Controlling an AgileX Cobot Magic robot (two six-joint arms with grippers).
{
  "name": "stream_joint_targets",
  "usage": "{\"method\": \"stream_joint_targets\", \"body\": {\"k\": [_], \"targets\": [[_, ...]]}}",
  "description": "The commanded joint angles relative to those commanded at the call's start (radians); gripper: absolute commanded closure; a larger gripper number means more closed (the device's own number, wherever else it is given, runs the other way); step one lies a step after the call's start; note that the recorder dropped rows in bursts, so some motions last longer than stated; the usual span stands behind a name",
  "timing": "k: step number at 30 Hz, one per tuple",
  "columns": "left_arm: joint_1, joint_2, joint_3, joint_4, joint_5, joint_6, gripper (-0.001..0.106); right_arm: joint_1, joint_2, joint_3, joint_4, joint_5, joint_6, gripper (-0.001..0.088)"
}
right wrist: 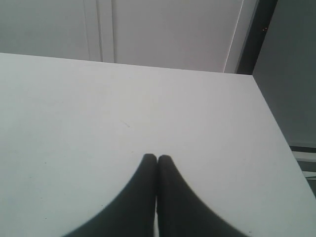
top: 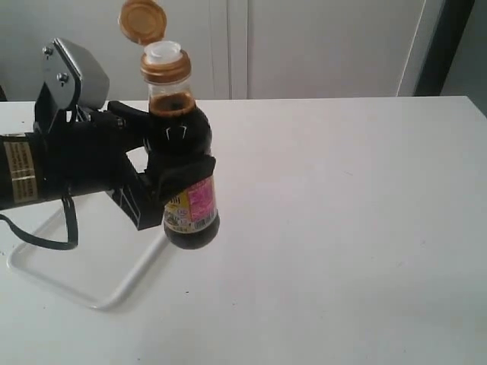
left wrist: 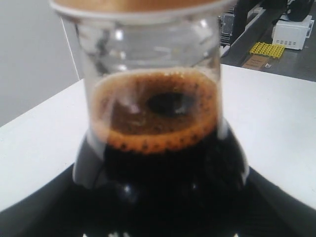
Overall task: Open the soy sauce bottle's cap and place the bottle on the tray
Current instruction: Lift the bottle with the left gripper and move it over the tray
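Observation:
My left gripper (top: 171,171) is shut on the soy sauce bottle (top: 184,163), holding it upright in the air above the table. The orange-brown cap (top: 142,20) is flipped open and stands up behind the white pour spout (top: 163,52). Below and left of the bottle lies the white tray (top: 114,293), partly hidden by the arm. The left wrist view is filled by the bottle (left wrist: 163,148), with dark liquid and a foam ring at the neck. My right gripper (right wrist: 157,158) is shut and empty above bare table; it is out of the exterior view.
The white table (top: 342,228) stretches to the right of the bottle. A white wall and a dark door frame stand behind it. The table's far edge and right edge show in the right wrist view.

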Motion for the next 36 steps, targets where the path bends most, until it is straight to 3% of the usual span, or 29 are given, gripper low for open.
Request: {"method": "stream_joint_targets", "body": {"k": [6,17,23,36], "targets": [[0.107,0.0,0.0,0.005,-0.048,-0.005,0.105,0.0,0.0,0.0,0.0,0.0,0.0,0.0868],[0.246,0.0,0.0,0.034,-0.057,0.002,0.105,0.0,0.0,0.0,0.0,-0.002,0.0,0.0868],[0.321,0.021,0.0,0.027,-0.13,-0.01,0.105,0.0,0.0,0.0,0.0,-0.004,0.0,0.0868],[0.355,0.155,0.0,0.023,-0.108,0.082,0.105,0.0,0.0,0.0,0.0,-0.004,0.0,0.0868]]}}
